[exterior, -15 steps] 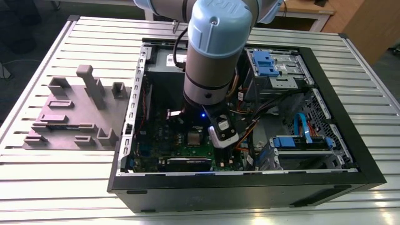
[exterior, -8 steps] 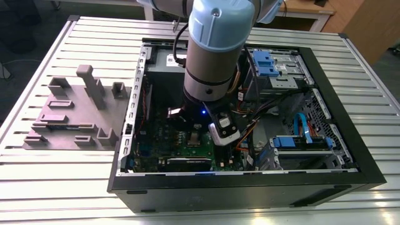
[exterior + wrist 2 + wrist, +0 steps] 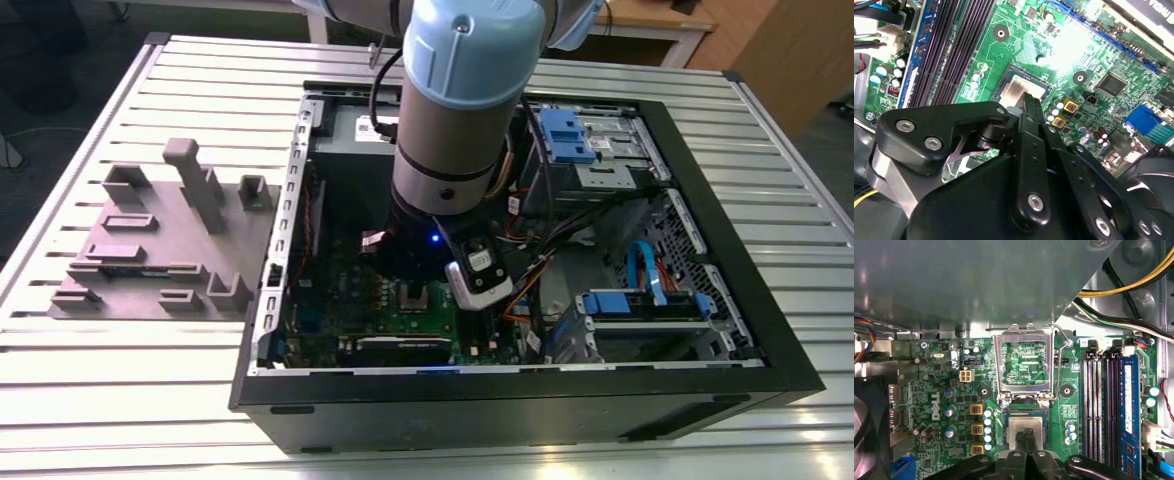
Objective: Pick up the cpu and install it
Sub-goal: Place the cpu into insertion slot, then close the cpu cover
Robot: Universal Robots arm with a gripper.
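The cpu (image 3: 1026, 426) lies flat in its socket on the green motherboard (image 3: 944, 405), its silvery top showing in both wrist views (image 3: 1015, 91). The silver hinged socket frame (image 3: 998, 365) stands flipped open just beyond it. My gripper (image 3: 1026, 437) hangs directly over the cpu with its two black fingers pressed together and nothing visible between them; the fingertips (image 3: 1031, 102) sit at the chip's near edge. In the exterior view the arm (image 3: 454, 120) reaches straight down into the open computer case (image 3: 507, 400) above the motherboard (image 3: 334, 300).
Black memory slots (image 3: 1099, 405) and a blue memory stick (image 3: 1130, 410) run beside the socket. Yellow and black cables (image 3: 1124, 285) cross near a metal cage. Blue drive bays (image 3: 641, 300) fill the case's other side. A grey fixture block (image 3: 160, 240) sits on the slatted table.
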